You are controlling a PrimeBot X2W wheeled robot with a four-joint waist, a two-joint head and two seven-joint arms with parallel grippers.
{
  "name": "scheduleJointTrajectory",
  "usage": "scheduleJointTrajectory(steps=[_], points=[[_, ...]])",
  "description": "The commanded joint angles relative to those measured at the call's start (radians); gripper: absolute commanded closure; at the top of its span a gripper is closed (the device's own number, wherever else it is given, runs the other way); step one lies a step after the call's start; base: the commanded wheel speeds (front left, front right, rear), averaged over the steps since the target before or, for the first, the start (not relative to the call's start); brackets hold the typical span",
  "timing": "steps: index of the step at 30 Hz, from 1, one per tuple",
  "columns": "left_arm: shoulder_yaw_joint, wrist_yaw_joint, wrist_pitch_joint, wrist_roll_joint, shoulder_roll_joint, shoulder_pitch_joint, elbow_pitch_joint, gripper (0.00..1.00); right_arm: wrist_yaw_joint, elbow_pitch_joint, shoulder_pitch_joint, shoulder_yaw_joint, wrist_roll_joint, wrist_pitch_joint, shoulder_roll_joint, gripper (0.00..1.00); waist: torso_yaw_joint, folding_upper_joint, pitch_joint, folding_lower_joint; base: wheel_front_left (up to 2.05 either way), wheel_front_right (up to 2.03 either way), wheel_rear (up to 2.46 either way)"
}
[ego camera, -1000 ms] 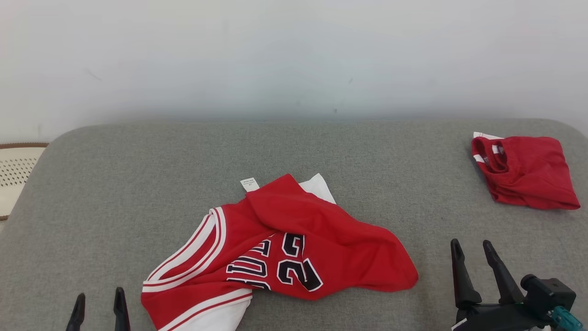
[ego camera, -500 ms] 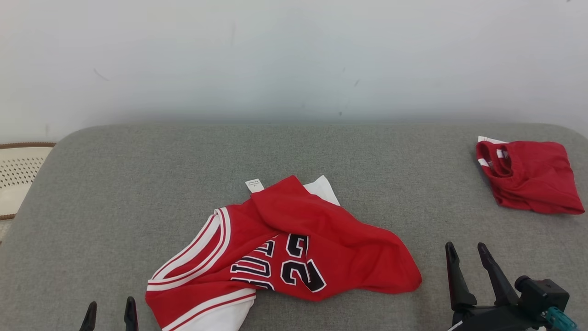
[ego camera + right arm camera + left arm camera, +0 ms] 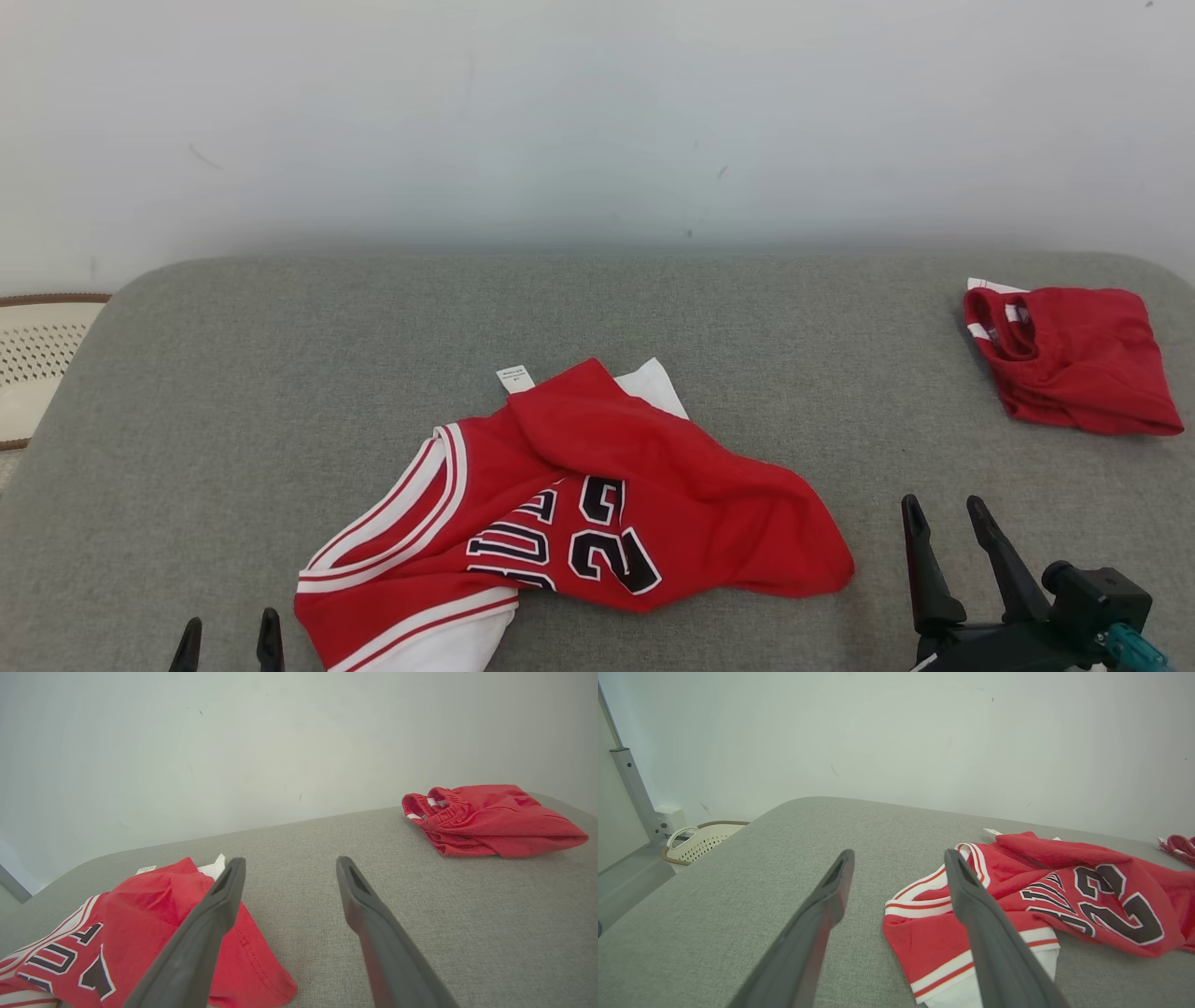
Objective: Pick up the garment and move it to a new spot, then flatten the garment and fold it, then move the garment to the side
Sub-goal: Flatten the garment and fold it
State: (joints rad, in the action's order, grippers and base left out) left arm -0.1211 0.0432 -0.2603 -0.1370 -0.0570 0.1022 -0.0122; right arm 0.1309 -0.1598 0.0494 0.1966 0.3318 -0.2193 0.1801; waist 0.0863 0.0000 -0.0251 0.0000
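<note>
On grey cushion (image 3: pixel 280 373): crumpled jersey (image 3: pixel 597 485), nothing gripping it

Left gripper (image 3: pixel 231 621): fingers (image 3: pixel 817 933) spread wide with nothing between them. The tips are above the cushion, just left of the jersey's striped edge and not touching it.
Right gripper (image 3: pixel 942 504): fingers (image 3: pixel 383 933) also spread wide and empty, near the jersey's right corner but apart from it.
The red basketball jersey lies bunched at the cushion's middle front with the number 23 facing up. A red flap is folded over the top part, a white tag (image 3: pixel 514 378) pokes out at the far edge, and white fabric shows at the near-left bottom.
Folded red shorts (image 3: pixel 1083 364) sit well apart at the far right of the cushion.
A cream perforated basket (image 3: pixel 37 355) sits past the cushion's left edge.
Compared with a second ago, the whole head view has shifted slightly, so the camera moved. The jersey folds and the shorts are unchanged. The left fingertips sit lower in frame, the right ones a touch lower and leftward. Both finger spreads are the same as before.
</note>
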Motion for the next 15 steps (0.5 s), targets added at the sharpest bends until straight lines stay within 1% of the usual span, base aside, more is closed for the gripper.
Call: scheduleJointTrajectory(steps=[1, 8, 15], points=[[0.0, 0.003, -0.004, 0.007, -0.001, 0.013, 0.003, 0.0, 0.0, -0.002, -0.004, 0.001, -0.011, 0.0, 0.004, 0.0, 0.0, 0.0, 0.0, 0.0, 0.0, 0.0, 0.0], [0.006, 0.007, -0.004, -0.003, 0.0, 0.013, 0.01, 0.0, 0.0, -0.004, -0.007, 0.004, -0.009, 0.005, 0.008, 0.0, 0.002, 0.0, -0.001, 0.0, 0.0, 0.0, 0.0], [0.055, 0.033, -0.004, -0.013, 0.001, 0.035, 0.045, 0.0, 0.0, -0.015, -0.019, 0.021, 0.009, 0.038, 0.026, 0.0, 0.006, 0.0, -0.004, 0.0, 0.0, 0.0, 0.0]])
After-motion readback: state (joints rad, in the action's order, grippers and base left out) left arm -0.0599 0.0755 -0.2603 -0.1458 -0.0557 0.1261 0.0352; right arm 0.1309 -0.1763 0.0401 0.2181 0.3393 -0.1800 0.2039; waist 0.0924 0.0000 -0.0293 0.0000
